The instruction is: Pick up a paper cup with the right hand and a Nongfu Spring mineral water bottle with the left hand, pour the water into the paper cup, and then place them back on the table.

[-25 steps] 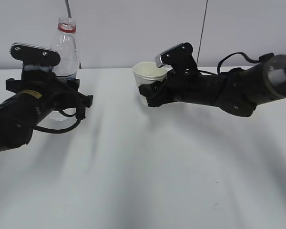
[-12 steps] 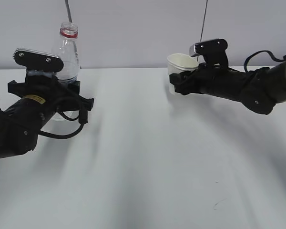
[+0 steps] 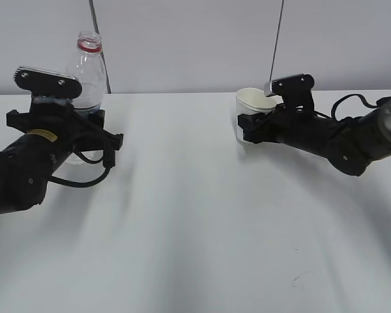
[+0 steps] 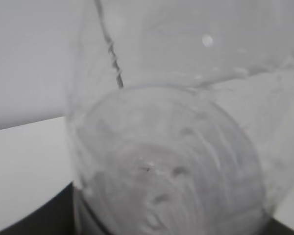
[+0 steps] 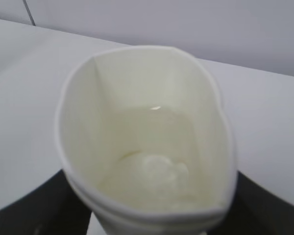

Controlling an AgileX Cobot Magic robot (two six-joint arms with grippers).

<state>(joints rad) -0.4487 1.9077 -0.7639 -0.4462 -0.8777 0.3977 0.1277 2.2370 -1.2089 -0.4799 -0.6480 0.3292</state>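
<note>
White table [image 3: 202, 215] is filling most of the room, and a plain pale wall [image 3: 182, 39] is standing behind it. Two thin dark lines are running down that wall, one on the left and one on the right. Soft grey shadows are lying across the tabletop, and a tiny dark mark is sitting near the front edge.

On the left, the left hand [image 3: 85, 134] is reaching in from the side, with a yellow sticker and a looped black cable showing. It is squeezing the bottle [image 3: 85, 65] around its lower part. The bottle is standing upright near the back edge of the table, with its red ring at the top and no cap. In the left wrist view the clear bottle [image 4: 166, 161] is filling almost the whole picture, very close and blurry.

On the right, the right hand [image 3: 251, 127] is reaching in and hugging the cup [image 3: 254, 107]. The cup is sitting low by the table, well apart from the bottle; I cannot tell if it is touching the top. In the right wrist view the cup [image 5: 147, 142] is squashed into a long oval between the dark jaws, and some water is lying in the bottom.
</note>
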